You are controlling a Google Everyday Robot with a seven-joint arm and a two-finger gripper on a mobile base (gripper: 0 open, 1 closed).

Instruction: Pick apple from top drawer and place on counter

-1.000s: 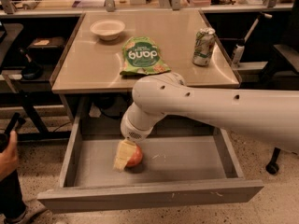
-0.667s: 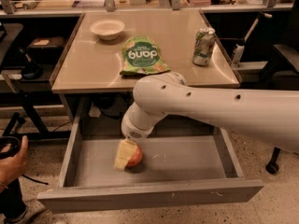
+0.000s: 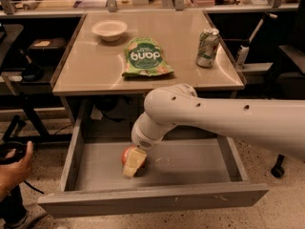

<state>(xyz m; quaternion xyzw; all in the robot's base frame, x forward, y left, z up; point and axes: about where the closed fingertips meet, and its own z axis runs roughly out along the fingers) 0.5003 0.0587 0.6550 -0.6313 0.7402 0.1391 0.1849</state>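
The top drawer (image 3: 157,199) is pulled open below the counter (image 3: 178,75). The red-orange apple (image 3: 126,152) lies on the drawer's grey floor, left of centre. My gripper (image 3: 132,163) is down inside the drawer, right at the apple, with its cream tip covering the apple's front right side. My white arm (image 3: 228,123) reaches in from the right, across the front of the counter. The front right side of the apple is hidden behind the gripper.
On the counter are a green snack bag (image 3: 145,56), a drink can (image 3: 207,47) at the right and a white bowl (image 3: 109,30) at the back left. A person's hand (image 3: 14,168) is at the left, beside the drawer. A cluttered bench (image 3: 71,1) runs behind.
My gripper has moved slightly down and to the right, and the apple has stayed in the same place in the drawer. The person's hand at the left has shifted slightly down and to the right.
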